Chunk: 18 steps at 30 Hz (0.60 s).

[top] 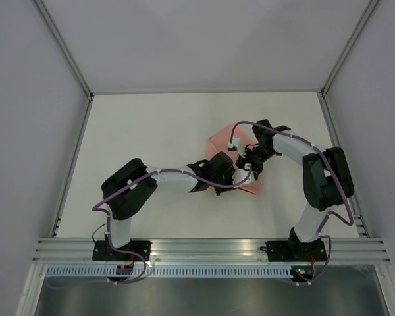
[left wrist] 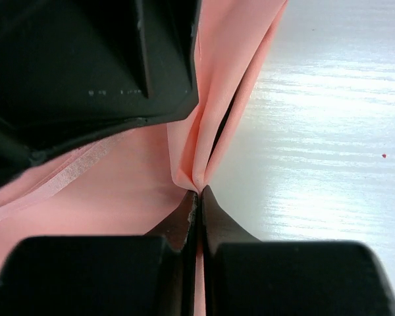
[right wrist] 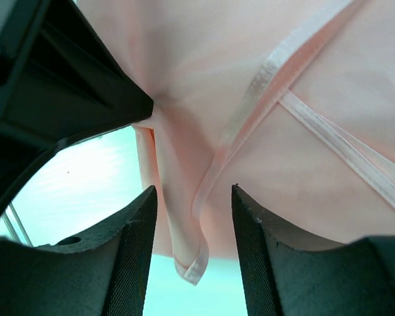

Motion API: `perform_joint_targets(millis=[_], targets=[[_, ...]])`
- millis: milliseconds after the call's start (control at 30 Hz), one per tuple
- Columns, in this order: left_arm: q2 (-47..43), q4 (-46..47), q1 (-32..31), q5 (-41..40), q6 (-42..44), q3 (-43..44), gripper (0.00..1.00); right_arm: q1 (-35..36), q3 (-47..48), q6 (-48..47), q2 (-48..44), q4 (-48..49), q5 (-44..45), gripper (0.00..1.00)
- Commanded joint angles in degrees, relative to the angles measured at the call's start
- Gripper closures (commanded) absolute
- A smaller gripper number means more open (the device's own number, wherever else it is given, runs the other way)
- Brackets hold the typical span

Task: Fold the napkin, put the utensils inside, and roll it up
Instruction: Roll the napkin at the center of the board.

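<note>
**Scene count:** one napkin [top: 218,141], two arms, two grippers, one table [top: 151,131].

**Napkin.** The single pale pink cloth lies bunched on the white table, right of centre. Both grippers meet over it, and the arms cover most of it in the overhead view. Pink shows at two places there: a patch beyond the grippers and a smaller patch on their near side. In the right wrist view two shiny hem bands [right wrist: 276,72] run across the cloth and meet in the upper right part of the picture.

**Left gripper** [left wrist: 199,192]. The jaws are pressed together. One upright fold of the napkin [left wrist: 118,191] is pinched at the fingertips and rises away from them as a narrow ridge. To the right of the ridge lies bare table. Another black gripper body fills the upper left of this view, directly over the cloth.

**Right gripper** [right wrist: 194,197]. The two fingers [right wrist: 135,250] stand well apart. One hanging fold of the napkin [right wrist: 283,151], with a hem loop at its lower end, drops into the gap between them. The fold lies near the left finger, but contact cannot be confirmed. No clamping is visible.

**Relative position.** In the overhead view the left gripper [top: 225,172] and right gripper [top: 251,161] sit just beside each other above the cloth.
</note>
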Motion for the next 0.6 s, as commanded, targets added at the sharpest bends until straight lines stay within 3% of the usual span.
perform_joint_targets(millis=[0,333,567], targets=[[2.7,-8.3,1.0,4.6,-4.0,2.1,0.98,-1.3,-2.4,1.1,-5.5,5.1,-3.6,0.45],[5.8,-15.8,4.9,14.4,-7.4,9.1,0.98,-9.7,-15.7,4.2,-22.8,18.5,-8.6,0.42],[10.3,-20.8,8.3,21.5,-9.8,13.8,0.98,-11.7,-22.4,5.8,-31.1,24.5,-9.6,0.42]])
